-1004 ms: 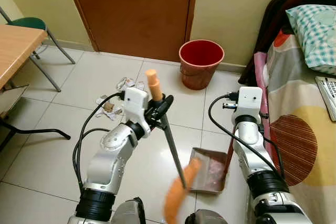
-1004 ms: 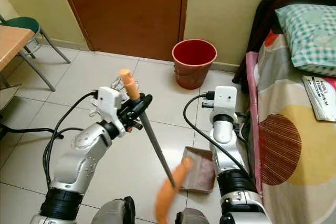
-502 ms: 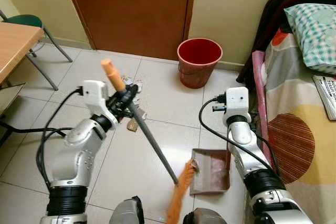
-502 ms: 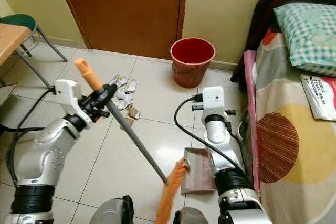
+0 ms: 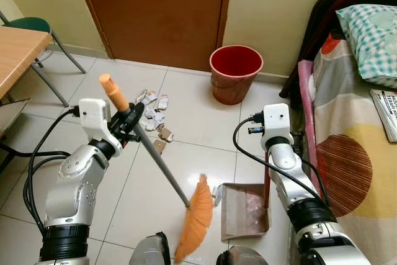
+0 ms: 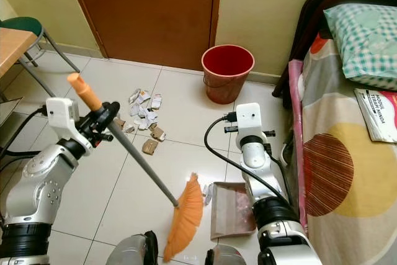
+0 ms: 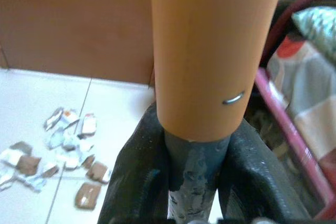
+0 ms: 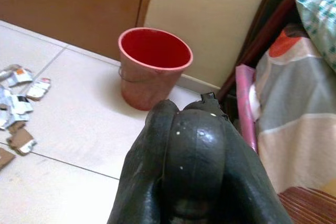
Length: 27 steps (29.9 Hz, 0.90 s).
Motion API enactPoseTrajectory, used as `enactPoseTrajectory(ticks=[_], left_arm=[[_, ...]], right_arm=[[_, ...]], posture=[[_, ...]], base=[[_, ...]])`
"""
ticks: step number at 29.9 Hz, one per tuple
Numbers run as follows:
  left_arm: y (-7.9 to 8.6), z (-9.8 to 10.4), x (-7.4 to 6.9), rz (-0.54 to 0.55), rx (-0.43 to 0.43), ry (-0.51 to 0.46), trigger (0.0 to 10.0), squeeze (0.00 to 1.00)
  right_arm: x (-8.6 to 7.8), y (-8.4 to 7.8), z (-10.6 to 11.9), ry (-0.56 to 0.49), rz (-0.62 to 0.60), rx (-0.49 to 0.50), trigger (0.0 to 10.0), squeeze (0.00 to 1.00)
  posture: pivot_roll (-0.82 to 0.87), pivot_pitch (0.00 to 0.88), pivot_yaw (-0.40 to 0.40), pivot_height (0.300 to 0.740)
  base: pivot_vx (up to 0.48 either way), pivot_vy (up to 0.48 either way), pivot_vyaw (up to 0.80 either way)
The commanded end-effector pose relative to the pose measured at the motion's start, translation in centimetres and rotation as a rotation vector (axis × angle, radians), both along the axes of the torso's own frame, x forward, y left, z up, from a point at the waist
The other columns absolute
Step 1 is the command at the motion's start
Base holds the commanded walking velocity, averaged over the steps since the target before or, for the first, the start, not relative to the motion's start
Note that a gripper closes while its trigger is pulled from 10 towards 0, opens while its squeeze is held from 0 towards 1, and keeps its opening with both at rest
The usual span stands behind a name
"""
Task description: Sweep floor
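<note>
My left gripper (image 5: 131, 118) is shut on the grey shaft of a broom (image 5: 159, 164), just below its orange grip (image 7: 210, 51). The orange bristle head (image 5: 193, 218) rests on the tiles a little left of the brown dustpan (image 5: 245, 210). The pan lies flat beside the bed with debris in it, and a white scrap (image 5: 217, 194) lies at its lip. Its red upright handle (image 5: 267, 181) rises to my right arm. My right gripper (image 8: 191, 161) is shut around a black knob, apparently the handle's top. A heap of paper litter (image 5: 155, 113) lies further off, near the door.
A red bucket (image 5: 236, 72) stands against the wall right of the brown door (image 5: 161, 10). The bed (image 5: 356, 147) with a checked pillow runs along the right. A wooden table (image 5: 15, 54) and a green chair (image 5: 31, 26) stand at the left.
My left arm swung left and tilted the broom, so its head drew back from the dustpan's mouth to the tiles beside it. The right arm and dustpan stayed roughly put.
</note>
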State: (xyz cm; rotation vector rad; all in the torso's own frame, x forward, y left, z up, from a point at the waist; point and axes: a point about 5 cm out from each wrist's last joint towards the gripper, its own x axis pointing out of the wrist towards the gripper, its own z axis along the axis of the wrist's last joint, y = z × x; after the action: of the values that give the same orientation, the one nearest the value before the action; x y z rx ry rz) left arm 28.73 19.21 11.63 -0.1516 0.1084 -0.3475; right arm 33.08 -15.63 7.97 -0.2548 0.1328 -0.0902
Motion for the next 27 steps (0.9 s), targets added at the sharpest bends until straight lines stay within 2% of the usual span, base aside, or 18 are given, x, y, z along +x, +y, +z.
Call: enactPoseTrajectory(ticks=[1,4,6,7,9,11,12,15,17,19,20,21,22,25,27], left_arm=[[0.6,-0.9,-0.3,-0.004,0.088,0.028,10.0,0.0],[1.3,-1.4,-0.3,0.011,0.22,0.01,10.0,0.0],[1.4,-1.5,0.0,0.03,0.224,0.007,10.0,0.0],[1.6,-1.2,0.5,0.065,0.275,-0.028,10.0,0.0],[1.5,-1.0,0.7,0.074,0.295,-0.047,10.0,0.0],[0.8,-0.3,1.7,0.105,0.297,-0.095,10.0,0.0],[0.8,-0.3,1.7,0.105,0.297,-0.095,10.0,0.0],[-1.0,0.3,2.7,0.094,0.326,-0.168,10.0,0.0],[-3.0,0.7,3.4,0.051,0.315,-0.2,10.0,0.0],[-3.7,0.8,3.5,0.031,0.302,-0.205,10.0,0.0],[-5.2,1.0,3.7,-0.007,0.251,-0.212,10.0,0.0],[-5.2,1.0,3.7,-0.007,0.251,-0.212,10.0,0.0],[-6.6,1.2,3.7,-0.048,0.192,-0.214,10.0,0.0],[-8.0,1.2,3.5,-0.099,0.145,-0.213,10.0,0.0],[-9.5,1.3,3.1,-0.158,0.094,-0.21,10.0,0.0]], right_arm=[[-0.3,-0.4,-0.2,0.006,-0.026,-0.019,10.0,0.0],[-0.6,-1.0,0.8,-0.07,-0.044,0.038,10.0,0.0],[-0.8,-1.6,1.4,-0.114,-0.081,0.044,10.0,0.0],[-0.9,-2.3,1.9,-0.153,-0.115,0.03,10.0,0.0],[-0.9,-2.6,2.1,-0.167,-0.126,0.021,10.0,0.0],[-1.0,-2.8,1.4,-0.128,-0.145,0.071,10.0,0.0],[-1.0,-2.8,1.4,-0.128,-0.145,0.071,10.0,0.0],[-1.1,-2.5,1.1,-0.131,-0.13,0.096,10.0,0.0],[-1.0,-2.0,0.9,-0.125,-0.127,0.095,10.0,0.0],[-1.0,-1.8,0.9,-0.124,-0.125,0.098,10.0,0.0],[-1.0,-1.5,0.9,-0.126,-0.116,0.101,10.0,0.0],[-1.0,-1.5,0.9,-0.126,-0.116,0.101,10.0,0.0],[-1.0,-1.2,0.9,-0.128,-0.111,0.1,10.0,0.0],[-1.2,-1.0,0.7,-0.125,-0.109,0.099,10.0,0.0],[-1.2,-0.9,0.5,-0.123,-0.106,0.1,10.0,0.0]], posture=[[0.01,0.143,-0.027,0.74],[0.01,0.145,-0.032,0.74],[0.01,0.145,-0.031,0.74],[0.01,0.143,-0.029,0.74],[0.01,0.143,-0.027,0.74],[0.0,0.141,-0.024,0.74],[0.0,0.141,-0.024,0.74],[0.01,0.137,-0.019,0.74],[0.01,0.134,-0.015,0.74],[0.01,0.134,-0.015,0.74],[0.0,0.13,-0.008,0.74],[0.0,0.13,-0.008,0.74],[0.0,0.127,-0.003,0.74],[0.0,0.127,0.001,0.74],[0.01,0.126,0.004,0.74]], base=[[0.0,0.0,0.0],[0.0,0.0,0.0],[0.0,0.0,0.0],[0.0,0.0,0.0],[0.0,0.0,0.0],[0.0,0.0,0.0],[0.0,0.0,0.0],[0.0,0.0,0.0],[0.0,0.0,0.0],[0.0,0.0,0.0],[0.0,0.0,0.0],[0.0,0.0,0.0],[0.0,0.0,0.0],[0.0,0.0,0.0],[0.0,0.0,0.0]])
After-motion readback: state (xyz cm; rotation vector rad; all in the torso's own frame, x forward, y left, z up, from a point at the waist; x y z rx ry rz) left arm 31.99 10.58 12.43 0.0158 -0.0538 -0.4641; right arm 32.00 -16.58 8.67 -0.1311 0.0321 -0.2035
